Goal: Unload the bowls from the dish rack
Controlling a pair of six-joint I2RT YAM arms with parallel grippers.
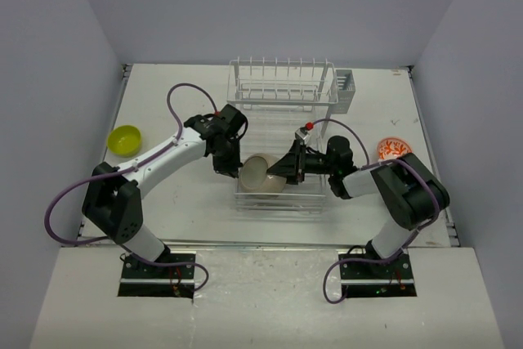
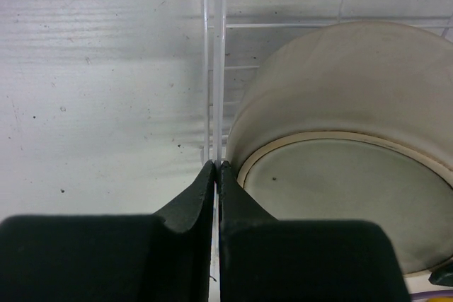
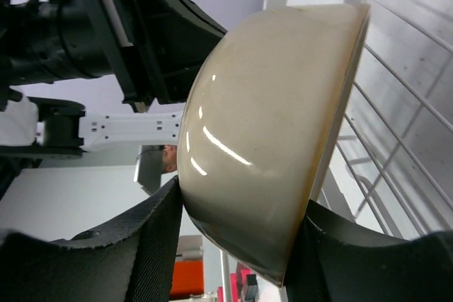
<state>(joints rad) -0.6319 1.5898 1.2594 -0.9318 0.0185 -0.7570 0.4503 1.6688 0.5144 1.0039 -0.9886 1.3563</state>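
Note:
The beige bowl point(image 1: 263, 173) stands on edge on the low front grid of the white wire dish rack point(image 1: 282, 96). My right gripper point(image 1: 286, 167) comes at it from the right. In the right wrist view its jaws point(image 3: 241, 196) straddle the bowl point(image 3: 269, 104), one finger pressed against the glossy outside, the other against the rim side. My left gripper point(image 1: 229, 167) sits at the grid's left edge. Its fingertips point(image 2: 216, 166) are pinched together on a thin rack wire point(image 2: 214, 68), beside the bowl point(image 2: 340, 104).
A yellow-green bowl point(image 1: 125, 139) sits on the table at the far left. A white bowl with an orange-red pattern point(image 1: 393, 149) sits at the right. A small grey caddy point(image 1: 344, 91) hangs on the rack's right end. The rack's raised slotted shelf stands behind both grippers.

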